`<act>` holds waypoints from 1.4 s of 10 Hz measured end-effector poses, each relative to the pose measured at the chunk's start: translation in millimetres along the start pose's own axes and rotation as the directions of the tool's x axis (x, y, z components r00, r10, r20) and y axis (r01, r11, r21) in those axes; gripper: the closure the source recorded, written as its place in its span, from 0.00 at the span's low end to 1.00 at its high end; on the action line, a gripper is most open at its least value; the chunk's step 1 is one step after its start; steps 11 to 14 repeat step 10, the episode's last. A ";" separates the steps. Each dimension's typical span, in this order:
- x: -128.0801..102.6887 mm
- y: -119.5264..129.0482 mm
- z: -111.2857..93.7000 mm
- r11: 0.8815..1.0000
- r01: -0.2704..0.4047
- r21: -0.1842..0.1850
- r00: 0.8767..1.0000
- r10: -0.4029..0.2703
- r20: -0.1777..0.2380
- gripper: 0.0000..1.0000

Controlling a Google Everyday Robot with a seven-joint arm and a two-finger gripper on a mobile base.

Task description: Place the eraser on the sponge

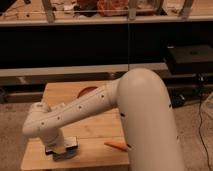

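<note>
The white arm (87, 107) reaches from the robot's bulky body on the right, across the wooden worktop (97, 127), and bends down at the near left corner. The tool (59, 144) hangs there, low over the worktop, and most of it is hidden by the wrist. It is slightly open, but whether it has hold of anything cannot be told.

Directly beneath the tool lies the blue sponge (67, 154), close to the near edge of the worktop. Something small and dark shows at the left end of the sponge, but what it is, and whether it is in contact with the tool, cannot be judged.

To the right of the sponge, and apart from it, a thin orange object (116, 145) lies flat near the near edge, partly behind the robot's body. At the far side of the worktop a reddish-brown round dish (86, 92) shows partly behind the arm. Beyond the worktop stands dark shelving (75, 45), with a black box (192, 57) on the right.
</note>
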 end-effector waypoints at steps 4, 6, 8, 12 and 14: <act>3.8 -1.3 4.4 1.000 0.010 0.017 1.000 -0.010 0.005 0.28; 3.5 -0.9 5.4 1.000 0.006 0.020 1.000 -0.006 0.007 0.20; 2.2 0.1 7.6 1.000 -0.004 0.023 1.000 0.003 0.013 0.20; 2.2 2.0 9.7 0.999 -0.009 0.030 1.000 0.008 0.024 0.20; 2.2 2.0 9.7 0.999 -0.009 0.030 1.000 0.008 0.024 0.20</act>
